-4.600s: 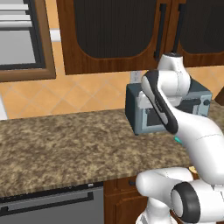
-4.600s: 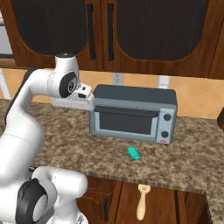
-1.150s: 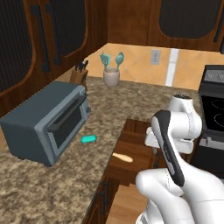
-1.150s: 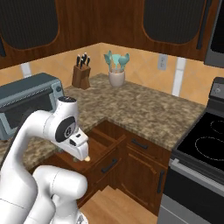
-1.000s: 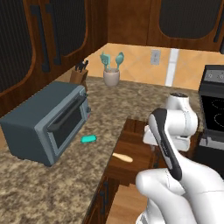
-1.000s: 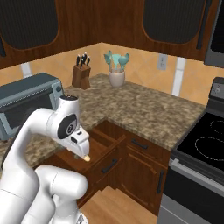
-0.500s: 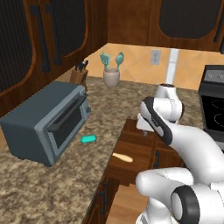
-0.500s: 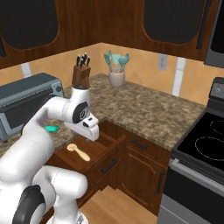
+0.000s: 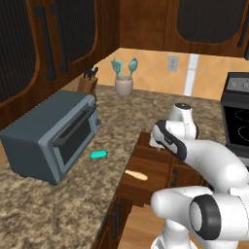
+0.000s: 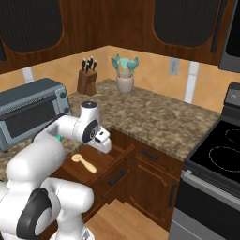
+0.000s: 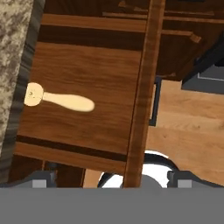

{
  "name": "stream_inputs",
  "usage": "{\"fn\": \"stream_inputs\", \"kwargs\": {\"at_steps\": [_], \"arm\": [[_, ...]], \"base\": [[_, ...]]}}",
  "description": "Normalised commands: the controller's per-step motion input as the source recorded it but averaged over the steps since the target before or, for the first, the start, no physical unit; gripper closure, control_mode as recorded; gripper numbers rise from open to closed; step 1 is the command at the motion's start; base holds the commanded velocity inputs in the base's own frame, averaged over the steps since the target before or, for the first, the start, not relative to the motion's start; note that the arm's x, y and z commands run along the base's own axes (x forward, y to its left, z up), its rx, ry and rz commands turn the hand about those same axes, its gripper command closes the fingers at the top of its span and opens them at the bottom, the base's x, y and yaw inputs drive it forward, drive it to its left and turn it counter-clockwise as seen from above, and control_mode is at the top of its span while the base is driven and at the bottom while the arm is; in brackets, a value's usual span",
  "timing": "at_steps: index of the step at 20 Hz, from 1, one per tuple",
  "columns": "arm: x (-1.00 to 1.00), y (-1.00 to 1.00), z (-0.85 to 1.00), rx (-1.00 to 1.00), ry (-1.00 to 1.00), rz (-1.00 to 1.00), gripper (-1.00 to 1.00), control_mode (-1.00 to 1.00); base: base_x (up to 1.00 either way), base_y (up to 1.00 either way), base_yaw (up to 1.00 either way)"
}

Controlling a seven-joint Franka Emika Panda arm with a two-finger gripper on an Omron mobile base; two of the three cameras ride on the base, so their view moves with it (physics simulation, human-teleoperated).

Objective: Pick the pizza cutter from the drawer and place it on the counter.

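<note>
The pale tan pizza cutter (image 11: 57,99) lies flat on the wood floor of the open drawer (image 11: 89,65), disc end toward the granite counter (image 11: 13,43). It also shows in the drawer (image 10: 115,159) as the pizza cutter (image 10: 84,162) and in the left base view as the pizza cutter (image 9: 136,175). My gripper (image 10: 105,145) hovers above the far part of the drawer, beside and above the cutter, not touching it. Its fingertips (image 11: 43,179) stand wide apart, open, with nothing between them. The gripper (image 9: 156,145) hangs over the drawer (image 9: 153,168).
A grey toaster oven (image 9: 48,136) and a small teal bar (image 9: 98,154) sit on the counter (image 9: 131,114). A knife block (image 10: 87,77) and a jar of teal spatulas (image 10: 125,77) stand at the back. A black stove (image 10: 215,159) is to the right.
The base drove from the toaster oven to the open drawer. In the last second my hand dipped slightly over the drawer's far side; the cutter stayed put.
</note>
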Motion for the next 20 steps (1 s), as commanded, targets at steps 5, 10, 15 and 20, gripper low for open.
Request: {"fn": "stream_inputs", "kwargs": {"at_steps": [5, 10, 15, 20], "arm": [[0.13, -0.43, -0.53, -0.19, -0.02, 0.0, -1.0, -1.0], [0.5, -0.69, -0.51, 0.0, 0.06, -0.03, -1.0, -1.0], [0.49, -0.1, -0.04, 0.0, 0.03, -0.03, -1.0, -1.0], [0.37, 0.0, -0.42, 0.0, 0.0, 0.0, -1.0, -1.0]], "base": [[0.0, 0.0, 0.0], [0.0, 0.0, 0.0], [0.0, 0.0, 0.0], [0.0, 0.0, 0.0]]}}
